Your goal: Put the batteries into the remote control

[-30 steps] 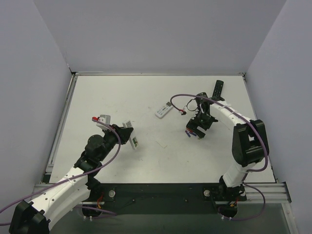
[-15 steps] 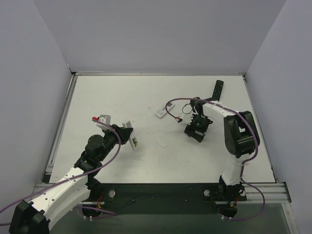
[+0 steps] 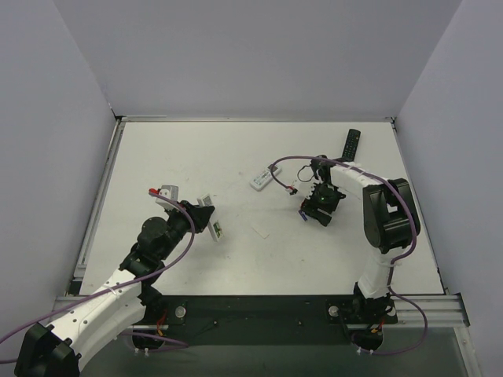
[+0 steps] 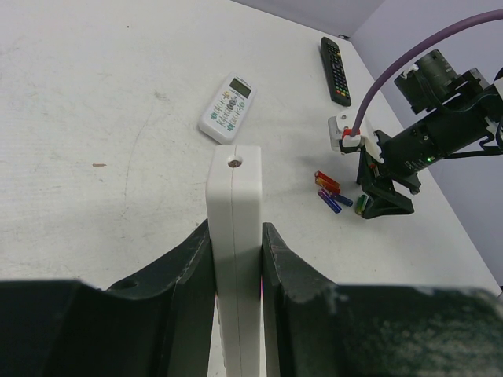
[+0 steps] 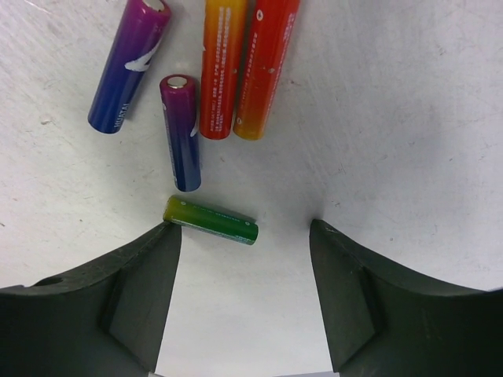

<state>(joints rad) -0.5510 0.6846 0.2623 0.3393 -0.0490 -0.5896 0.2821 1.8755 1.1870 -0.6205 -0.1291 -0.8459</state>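
Observation:
My left gripper (image 4: 236, 229) is shut on the slim white remote control (image 4: 238, 196), held on edge above the table at the left (image 3: 212, 221). My right gripper (image 5: 245, 228) stands open, pointing down at the table right of centre (image 3: 318, 208). One small green battery (image 5: 211, 220) lies flat between its fingers, its yellowish end touching the left fingertip (image 5: 169, 236). The right fingertip (image 5: 318, 232) is well clear of it.
Two purple-blue cells (image 5: 179, 129) and two red-orange cells (image 5: 240, 67) lie just beyond the green one. A wider white remote (image 3: 263, 178) and a black remote (image 3: 350, 144) lie further back. A small white piece (image 3: 259, 231) rests mid-table.
The right arm has folded in and its gripper has shifted slightly over the cells. The left arm and the remote have not moved.

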